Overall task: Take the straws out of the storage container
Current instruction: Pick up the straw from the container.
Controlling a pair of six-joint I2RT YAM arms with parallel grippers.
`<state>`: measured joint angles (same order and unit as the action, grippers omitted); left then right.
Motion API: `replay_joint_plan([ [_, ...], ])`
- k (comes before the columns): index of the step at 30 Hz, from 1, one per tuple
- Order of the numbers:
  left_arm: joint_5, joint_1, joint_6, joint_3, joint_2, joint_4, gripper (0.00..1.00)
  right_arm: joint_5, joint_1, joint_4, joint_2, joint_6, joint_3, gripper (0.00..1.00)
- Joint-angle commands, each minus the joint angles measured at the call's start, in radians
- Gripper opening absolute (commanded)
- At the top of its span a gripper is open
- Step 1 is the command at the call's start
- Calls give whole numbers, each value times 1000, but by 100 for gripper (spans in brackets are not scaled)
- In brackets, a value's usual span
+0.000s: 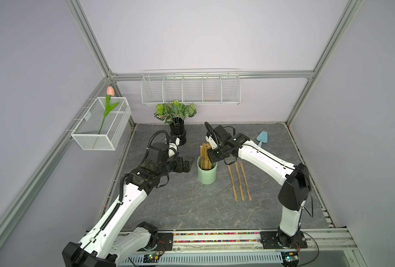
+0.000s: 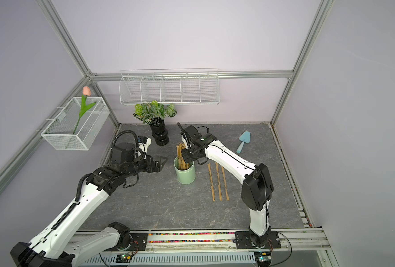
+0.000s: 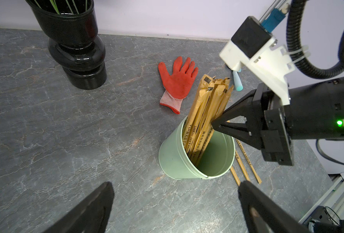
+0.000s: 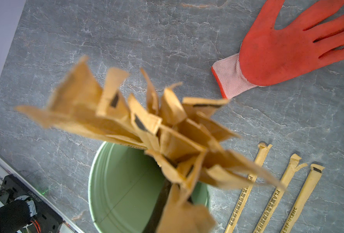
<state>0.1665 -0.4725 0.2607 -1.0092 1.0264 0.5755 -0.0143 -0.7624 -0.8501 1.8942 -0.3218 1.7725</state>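
Observation:
The storage container [image 1: 207, 174] [image 2: 185, 174] is a mint-green cup standing upright mid-table. A bundle of tan paper-wrapped straws [image 1: 204, 154] [image 3: 205, 109] [image 4: 147, 121] leans in it. My right gripper [image 1: 211, 163] [image 2: 187, 163] [image 3: 214, 124] [image 4: 173, 201] reaches over the cup's rim from the right. Its jaws are shut on one straw at the near side of the bundle. Three more straws [image 1: 238, 181] [image 2: 218, 181] [image 4: 276, 197] lie side by side on the table right of the cup. My left gripper [image 1: 188, 165] [image 3: 175, 201] stands open and empty, just left of the cup.
A black vase with a leafy plant [image 1: 178, 134] stands behind my left arm. A red glove [image 3: 177, 80] [image 4: 278, 50] lies flat behind the cup. A blue trowel [image 1: 261, 137] lies at the back right. White wire baskets [image 1: 190, 89] [image 1: 101, 124] hang on the walls.

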Motion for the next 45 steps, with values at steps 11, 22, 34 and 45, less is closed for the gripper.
replay_joint_plan([
  [11,14,-3,-3,0,-1,11,100,16,-18,-62,-156,25,4,10],
  [22,9,-3,-5,1,-1,12,100,20,-15,-33,-184,114,45,10],
  [34,8,-3,-5,-1,-1,12,100,28,5,-59,-164,149,177,9],
  [45,9,-3,-5,0,-2,12,100,169,51,-58,-210,164,188,9],
])
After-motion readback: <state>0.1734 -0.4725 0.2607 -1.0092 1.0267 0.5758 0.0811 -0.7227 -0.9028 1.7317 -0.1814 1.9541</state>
